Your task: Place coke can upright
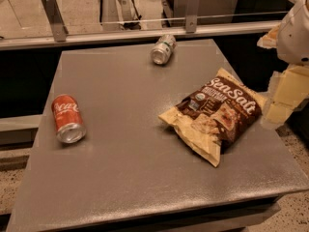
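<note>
Gripper (pixel 284 99) at the right edge — half out of frame

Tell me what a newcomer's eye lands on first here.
The red coke can lying on its side at the left of the table, then the big chip bag right of centre. A silver can lies at the far edge, and the gripper hangs at the right edge beside the bag.

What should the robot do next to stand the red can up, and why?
Probably move the gripper across the table toward the coke can. The can lies on its side near the table's left edge, while the gripper sits at the right edge, beside the chip bag, far from it.
</note>
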